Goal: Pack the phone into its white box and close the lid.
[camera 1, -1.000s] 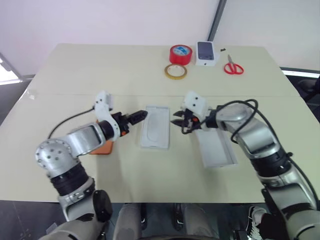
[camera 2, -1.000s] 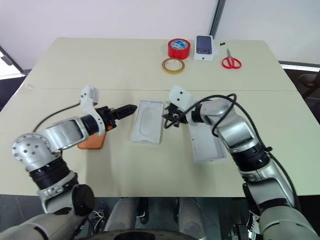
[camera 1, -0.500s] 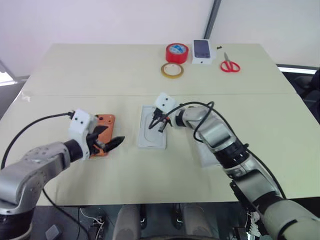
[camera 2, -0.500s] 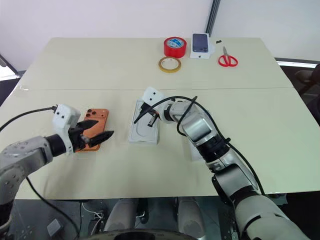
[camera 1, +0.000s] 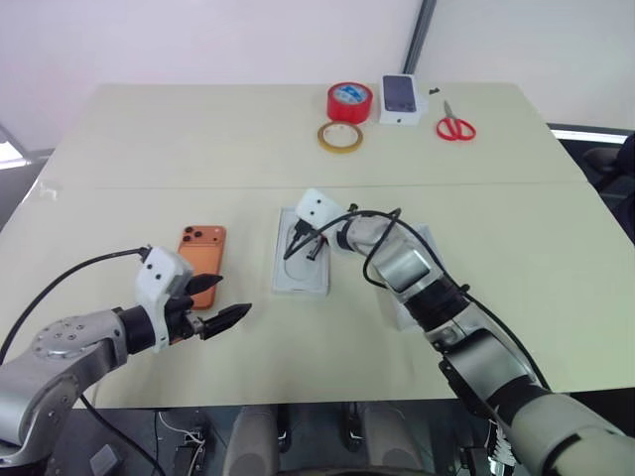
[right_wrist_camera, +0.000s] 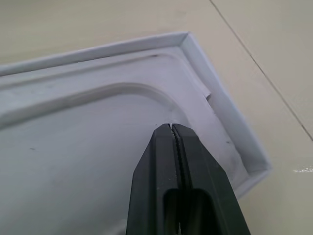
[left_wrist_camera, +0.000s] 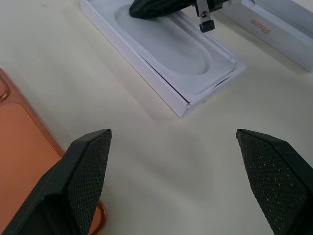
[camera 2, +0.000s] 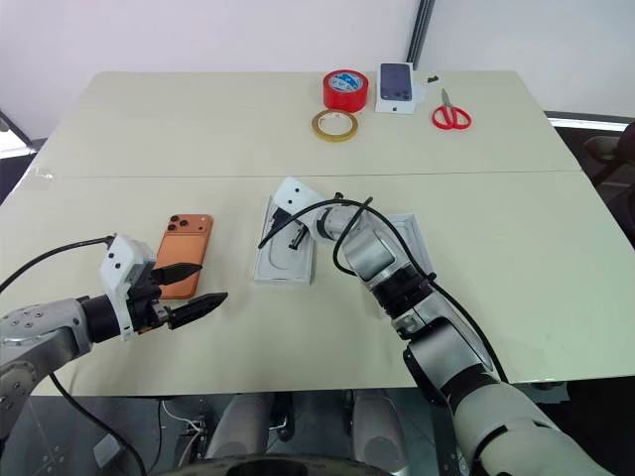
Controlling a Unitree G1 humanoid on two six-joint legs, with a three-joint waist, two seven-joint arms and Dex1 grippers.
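The orange phone lies camera side up on the table, left of the white box. A flat white insert with an oval recess lies in the box. My right gripper is shut, its tip resting in that recess near a corner, with nothing seen between the fingers. The lid lies right of the box, partly under my right arm, and its side bears orange lettering. My left gripper is open, low over bare table just in front of the phone.
At the far edge stand a red tape roll, a yellowish tape ring, a small white box with a dark phone picture and red scissors. Cables hang from both wrists.
My left gripper drew back from beside the box toward the near left, uncovering the phone. My right gripper moved left onto the insert and shut.
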